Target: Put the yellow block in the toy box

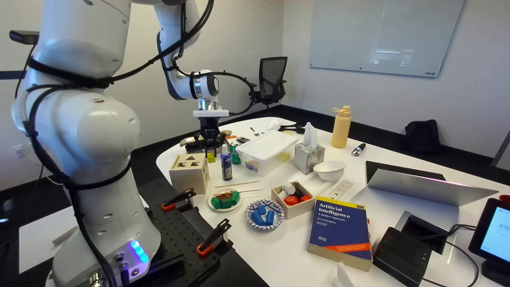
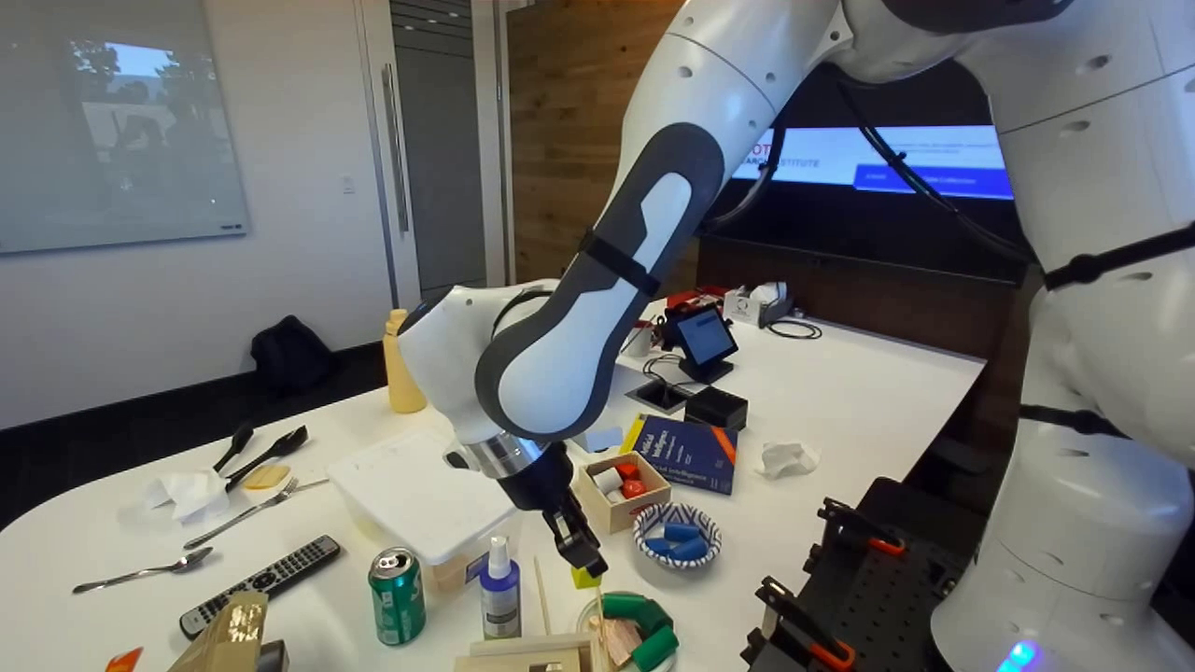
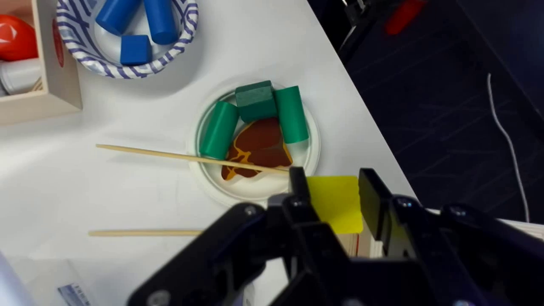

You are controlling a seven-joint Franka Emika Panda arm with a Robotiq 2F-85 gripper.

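Observation:
My gripper [image 3: 333,182] is shut on the yellow block [image 3: 335,204], which sits between the two fingertips. The yellow block also shows in both exterior views, under the fingers [image 1: 211,158] and at the fingertips [image 2: 585,579]. The toy box [image 1: 188,177], light wood with dark shape holes in its top, stands on the table near the robot base. The block is raised near the box's top, close beside or over it; the exact offset is hard to tell. The toy box [image 2: 537,658] is cut off at the bottom of an exterior view. In the wrist view the fingers mostly hide it.
A plate [image 3: 199,187] with green blocks and a wooden stick lies beside the toy box. A spray bottle [image 1: 226,163], a green can [image 1: 235,153] and a white-lidded box [image 1: 267,145] stand close by. A patterned bowl [image 1: 265,227] holds blue blocks.

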